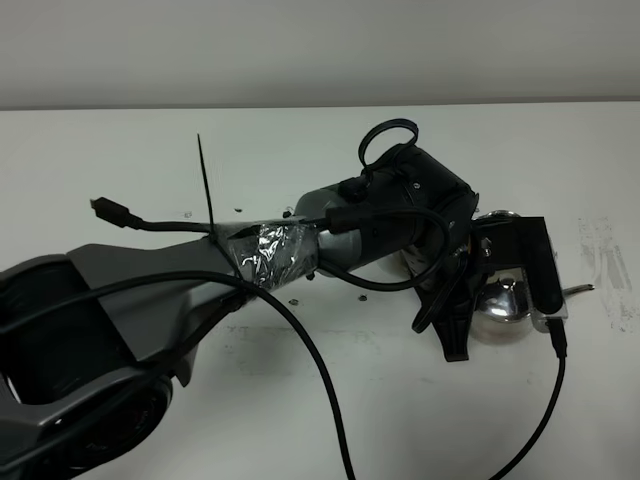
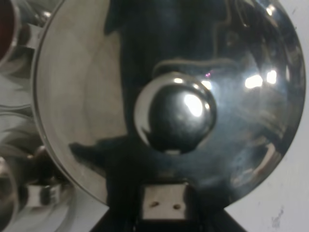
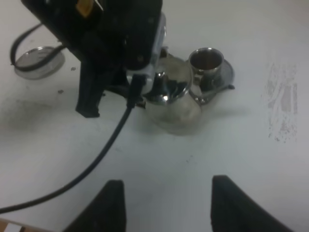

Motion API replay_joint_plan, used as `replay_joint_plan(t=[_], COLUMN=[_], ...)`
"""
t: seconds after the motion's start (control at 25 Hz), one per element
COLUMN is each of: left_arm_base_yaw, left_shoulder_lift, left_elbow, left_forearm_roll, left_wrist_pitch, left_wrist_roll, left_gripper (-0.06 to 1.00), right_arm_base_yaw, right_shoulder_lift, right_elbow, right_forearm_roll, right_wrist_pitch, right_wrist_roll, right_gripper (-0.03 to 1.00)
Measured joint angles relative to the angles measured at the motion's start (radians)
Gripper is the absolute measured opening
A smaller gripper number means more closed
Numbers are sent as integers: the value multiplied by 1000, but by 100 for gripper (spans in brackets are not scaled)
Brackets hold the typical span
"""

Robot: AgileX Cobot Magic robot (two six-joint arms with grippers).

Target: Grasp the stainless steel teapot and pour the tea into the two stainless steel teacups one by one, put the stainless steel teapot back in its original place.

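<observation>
Showing the stainless steel teapot most plainly in the right wrist view: sitting low by the table, right against a teacup on its saucer. Not telling whether resting on the table or hanging just above it. Showing dark reddish tea inside that cup. Leaving the flat steel disc well apart, out past the black left arm. Filling the left wrist view with the pot's lid and round knob, looking straight down. Hiding nearly all of this in the exterior high view, letting only a shiny bulge of the pot peek out beneath the left claw, covering cup and disc alike. Hovering the left claw directly over the pot, clenching the pot. Holding the right claw released, fingers spread wide, grasping nothing, above the table near the pot.
</observation>
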Motion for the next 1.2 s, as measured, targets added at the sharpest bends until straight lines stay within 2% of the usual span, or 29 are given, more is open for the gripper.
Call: replay_joint_plan(t=[0.4,0.56,0.72,0.84,0.96,1.08,1.2], left_arm_base_yaw=[0,14,64,132,201,263,315], left_shoulder_lift=[9,-58,-136,-158,-159,-159,-159], left_elbow=[1,3,1,0,0,0,0], left_forearm_roll=[-7,35,75,82,88,88,88], left_wrist_pitch=[-11,9,13,14,13,-18,-53], left_wrist_roll=[5,45,94,183,323,469,571], left_gripper=[24,24,24,24,24,24,24], right_arm_base_yaw=[0,0,0,0,0,0,0], right_shoulder_lift=[0,0,0,0,0,0,0], right_elbow=[0,0,0,0,0,0,0], right_forearm_roll=[0,0,0,0,0,0,0], right_wrist_pitch=[0,0,0,0,0,0,0], right_wrist_roll=[0,0,0,0,0,0,0], right_gripper=[40,40,40,40,40,40,40])
